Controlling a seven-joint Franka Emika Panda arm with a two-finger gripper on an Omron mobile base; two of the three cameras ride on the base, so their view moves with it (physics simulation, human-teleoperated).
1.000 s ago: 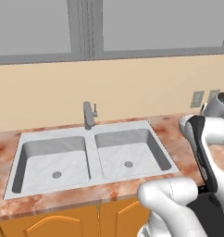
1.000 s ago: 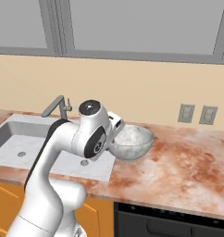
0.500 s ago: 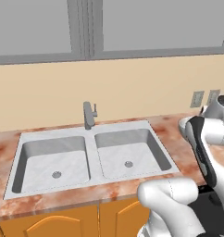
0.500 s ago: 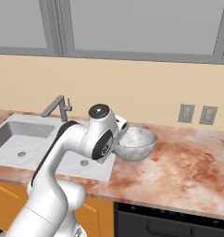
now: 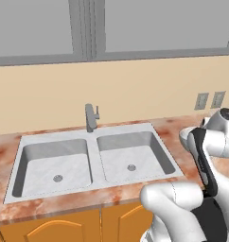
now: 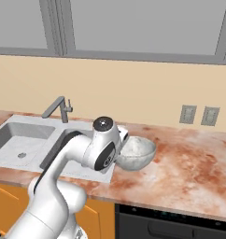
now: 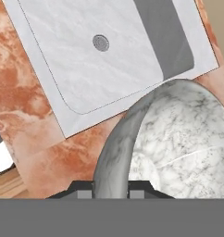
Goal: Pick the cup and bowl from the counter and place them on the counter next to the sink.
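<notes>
Pink-and-rust counter (image 5: 88, 203) runs under a beige wall, with the sink (image 5: 95, 160) set into it and its tap (image 5: 90, 117) upright at the back; since a second ago the white elbow right of the sink has barely shifted in the left base view; two wall outlets (image 5: 209, 100) sit up right of the sink.

From the right base camera, the bowl (image 6: 137, 154) has sunk slightly lower, just right of the sink's right edge, raised off the counter (image 6: 189, 172), partly hidden behind the arm's wrist; outlets (image 6: 199, 115) lie far right of the sink.

Hand view: the gripper (image 7: 111, 190) is clenched on the bowl's (image 7: 178, 139) rim, one fingertip each side; the sink's basin (image 7: 104, 55) and drain (image 7: 101, 42) lie beyond it, counter (image 7: 21, 92) alongside.
</notes>
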